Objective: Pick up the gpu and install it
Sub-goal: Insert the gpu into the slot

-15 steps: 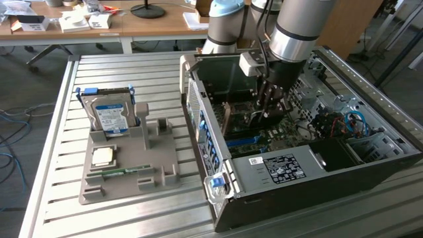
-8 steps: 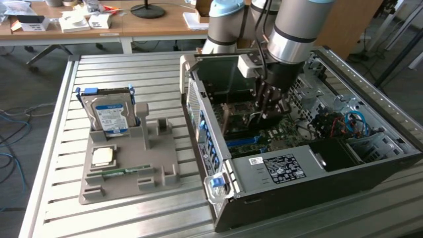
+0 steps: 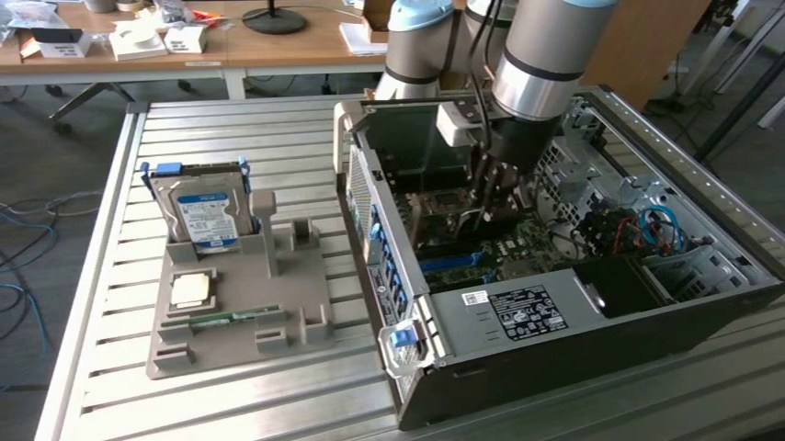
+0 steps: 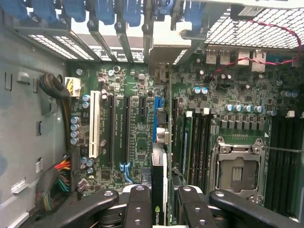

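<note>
Slatted metal table [image 3: 245,395], arm [image 3: 546,55] pointing straight down into open computer case [image 3: 589,354], claw [image 4: 164,209] pinching the gpu [image 4: 159,183] over motherboard [image 4: 137,142]

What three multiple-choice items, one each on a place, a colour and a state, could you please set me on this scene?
1. Where does the hard drive stand? A on the wooden desk; B in the grey holder; C on the floor.
2. What colour is its label? A blue; B red; C yellow.
3. How is the gpu? A lying in the holder; B on the floor; C gripped by the end effector.
Answers: 1 B, it stands upright in the holder; 2 A, blue shows on its face; 3 C, the card sits edge-on between the end effector's fingers.
</note>
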{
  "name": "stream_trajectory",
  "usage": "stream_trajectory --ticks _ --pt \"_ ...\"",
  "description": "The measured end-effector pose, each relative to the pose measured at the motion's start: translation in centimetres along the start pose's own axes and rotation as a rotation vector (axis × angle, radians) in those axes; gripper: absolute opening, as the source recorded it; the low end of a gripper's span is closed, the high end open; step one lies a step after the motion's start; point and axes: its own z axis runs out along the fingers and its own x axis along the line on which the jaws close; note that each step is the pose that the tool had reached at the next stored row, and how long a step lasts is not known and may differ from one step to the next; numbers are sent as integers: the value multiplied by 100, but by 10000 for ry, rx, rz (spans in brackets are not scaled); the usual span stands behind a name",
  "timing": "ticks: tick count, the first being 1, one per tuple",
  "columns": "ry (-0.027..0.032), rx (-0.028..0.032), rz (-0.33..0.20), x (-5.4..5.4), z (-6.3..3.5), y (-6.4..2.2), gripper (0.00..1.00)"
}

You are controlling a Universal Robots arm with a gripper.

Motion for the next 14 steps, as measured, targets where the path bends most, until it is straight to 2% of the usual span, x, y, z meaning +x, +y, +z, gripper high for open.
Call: stream_trajectory --ticks 3,11,14 --pt "0 0 0 0 5 36 26" --pt "1 -1 -44 3 95 39 26" --pt "2 -2 -43 2 96 54 26"
